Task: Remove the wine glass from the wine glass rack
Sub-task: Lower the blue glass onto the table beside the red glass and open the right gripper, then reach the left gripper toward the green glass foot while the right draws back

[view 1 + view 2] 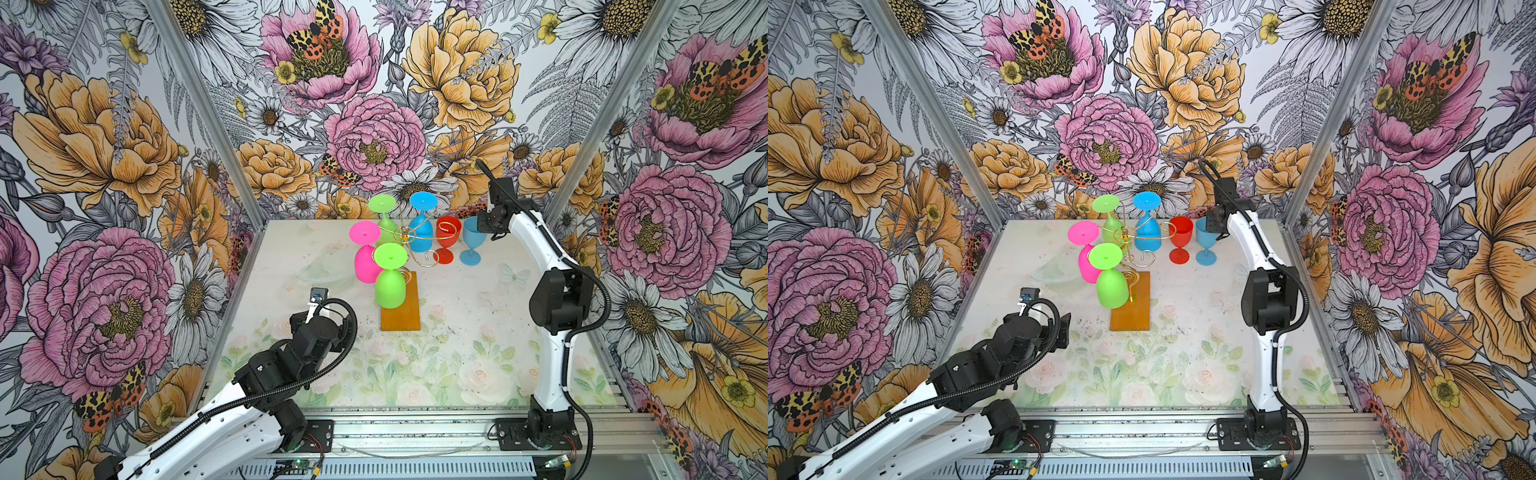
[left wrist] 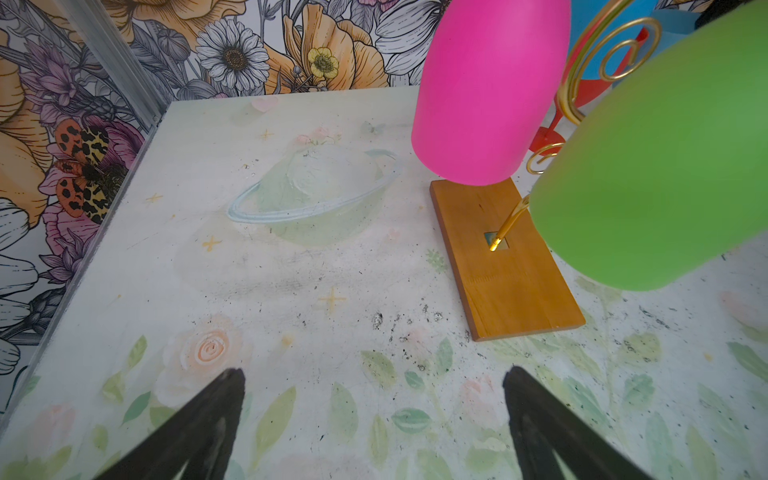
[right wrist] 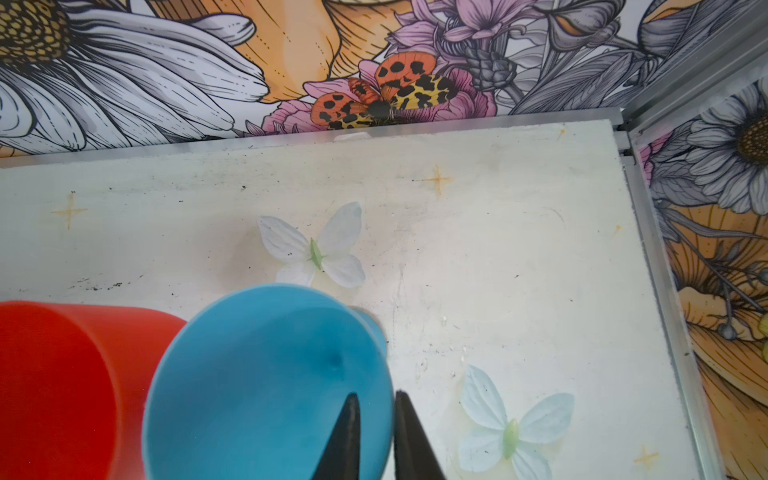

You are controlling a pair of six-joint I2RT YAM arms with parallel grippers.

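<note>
The wine glass rack is a gold wire tree on an amber base, mid-table in both top views. Several wine glasses hang upside down from it: a green one in front, a pink one, and a green and a blue one behind. To its right stand a red glass and a light blue wine glass, both upright on the table. My right gripper straddles the light blue glass's rim, jaws narrowly parted, one finger inside. My left gripper is wide open and empty, well above the table, in front and left of the base.
The back wall and the right corner post stand close behind the two upright glasses. The hanging pink and green bowls sit just beyond my left gripper. The tabletop is printed with flowers, butterflies and a planet.
</note>
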